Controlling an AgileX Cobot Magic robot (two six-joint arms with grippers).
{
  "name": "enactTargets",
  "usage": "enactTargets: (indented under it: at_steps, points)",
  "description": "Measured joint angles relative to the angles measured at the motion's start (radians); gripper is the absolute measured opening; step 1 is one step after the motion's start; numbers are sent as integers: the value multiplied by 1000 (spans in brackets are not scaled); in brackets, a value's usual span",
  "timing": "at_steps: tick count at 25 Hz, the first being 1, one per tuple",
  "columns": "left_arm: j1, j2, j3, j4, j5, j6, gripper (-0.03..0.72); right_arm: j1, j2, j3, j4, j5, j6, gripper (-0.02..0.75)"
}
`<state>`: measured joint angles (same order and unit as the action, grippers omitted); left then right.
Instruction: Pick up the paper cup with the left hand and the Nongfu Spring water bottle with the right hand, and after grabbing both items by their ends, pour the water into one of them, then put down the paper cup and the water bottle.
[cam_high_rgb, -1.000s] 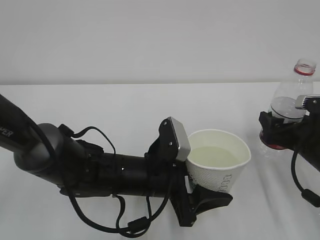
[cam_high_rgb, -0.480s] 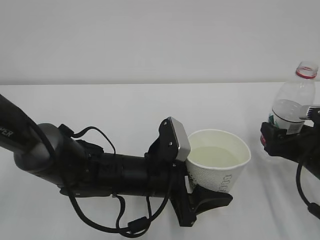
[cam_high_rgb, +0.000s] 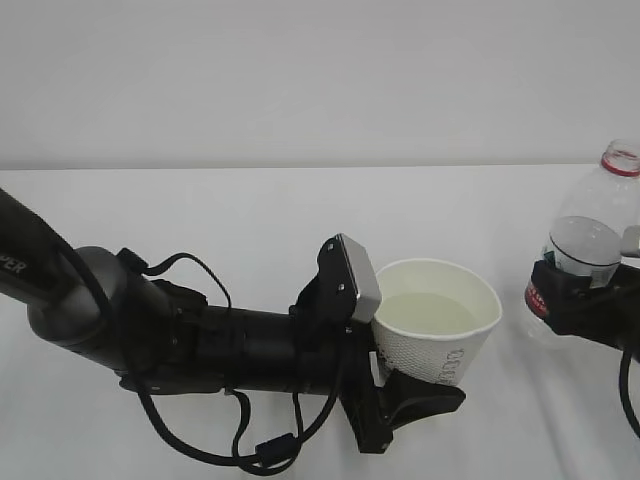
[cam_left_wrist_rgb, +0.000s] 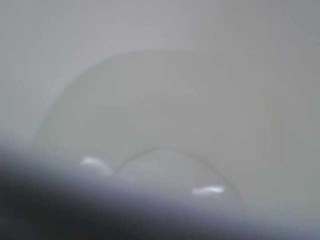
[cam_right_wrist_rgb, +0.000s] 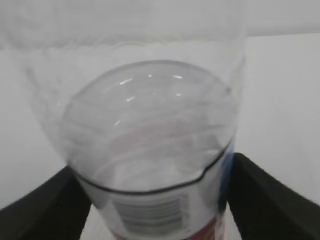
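The white paper cup (cam_high_rgb: 440, 345) stands upright near the middle, holding water (cam_high_rgb: 425, 312) well below its rim. My left gripper (cam_high_rgb: 400, 352) is shut on the cup's lower side, its grey plate against the wall. The left wrist view is a blur of the cup's pale inside (cam_left_wrist_rgb: 160, 100). At the right edge the uncapped Nongfu Spring water bottle (cam_high_rgb: 592, 235), with a red neck ring, is nearly upright and part full. My right gripper (cam_high_rgb: 580, 298) is shut on its labelled lower half. In the right wrist view, black fingers (cam_right_wrist_rgb: 270, 195) flank the bottle (cam_right_wrist_rgb: 150, 150).
A plain white table (cam_high_rgb: 250, 210) runs back to a white wall. The long black left arm (cam_high_rgb: 150, 335) with its looped cables lies across the front left.
The right gripper has carried the bottle to the right and somewhat down, and the bottle's lean has hardly changed. The left arm and cup have stayed still.
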<state>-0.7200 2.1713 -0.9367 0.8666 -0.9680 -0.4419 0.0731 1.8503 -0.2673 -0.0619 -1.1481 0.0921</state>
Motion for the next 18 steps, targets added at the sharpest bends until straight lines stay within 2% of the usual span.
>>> enactTargets:
  at_steps: [18]
  points:
    - [0, 0, 0, 0, 0, 0, 508, 0, -9, 37, -2, -2, 0, 613]
